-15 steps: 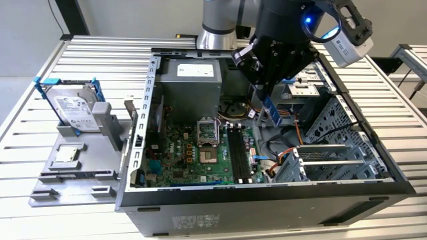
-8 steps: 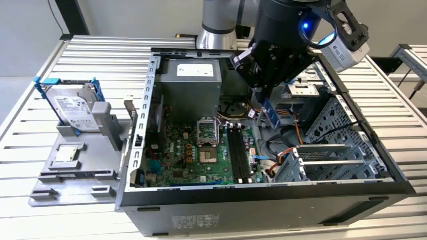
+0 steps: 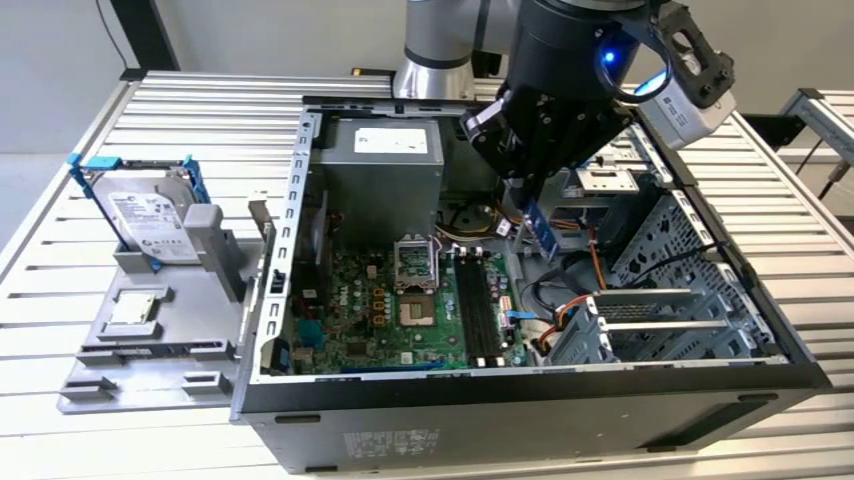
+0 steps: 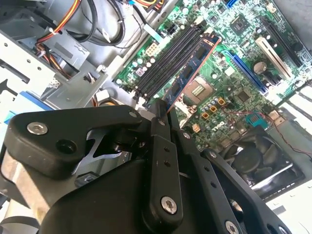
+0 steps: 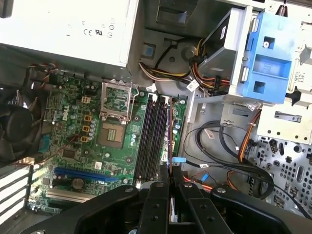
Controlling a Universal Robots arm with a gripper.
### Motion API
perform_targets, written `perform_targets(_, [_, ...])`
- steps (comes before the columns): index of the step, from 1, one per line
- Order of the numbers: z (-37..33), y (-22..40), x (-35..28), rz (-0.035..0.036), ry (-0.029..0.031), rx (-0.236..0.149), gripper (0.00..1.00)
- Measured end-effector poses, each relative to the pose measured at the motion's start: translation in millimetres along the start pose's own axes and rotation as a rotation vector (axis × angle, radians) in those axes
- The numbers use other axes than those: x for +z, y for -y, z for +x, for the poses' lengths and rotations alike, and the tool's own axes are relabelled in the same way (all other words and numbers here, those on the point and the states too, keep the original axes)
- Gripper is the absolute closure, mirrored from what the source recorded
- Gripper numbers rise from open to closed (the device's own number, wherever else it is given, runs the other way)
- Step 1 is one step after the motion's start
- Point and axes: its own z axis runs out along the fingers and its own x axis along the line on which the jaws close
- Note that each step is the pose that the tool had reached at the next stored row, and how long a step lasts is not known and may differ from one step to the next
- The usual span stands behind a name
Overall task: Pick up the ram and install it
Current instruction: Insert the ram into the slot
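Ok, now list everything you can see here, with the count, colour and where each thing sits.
ram: one, bluish with dark chips, held above the motherboard.
computer case: one, grey and black, open, on the table.
motherboard: one, green, inside the case.
memory slots: about four, black, on the motherboard.
power supply: one, grey, inside the case.
hard drive: one, silver in blue frame, upright on the fixture.
square chip: one, silver, on the fixture.
fixture: one, grey, exterior view's left of the case.
table: one, slatted metal, under everything.
hand: one, black, shut on the ram.
arm: one, silver, above the case.
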Motion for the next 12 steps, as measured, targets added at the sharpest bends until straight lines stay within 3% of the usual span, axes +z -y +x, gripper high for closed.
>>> perform_targets(12, [0.2, 0.1, 4.5, 0.0, 0.0001, 0.001, 1.0])
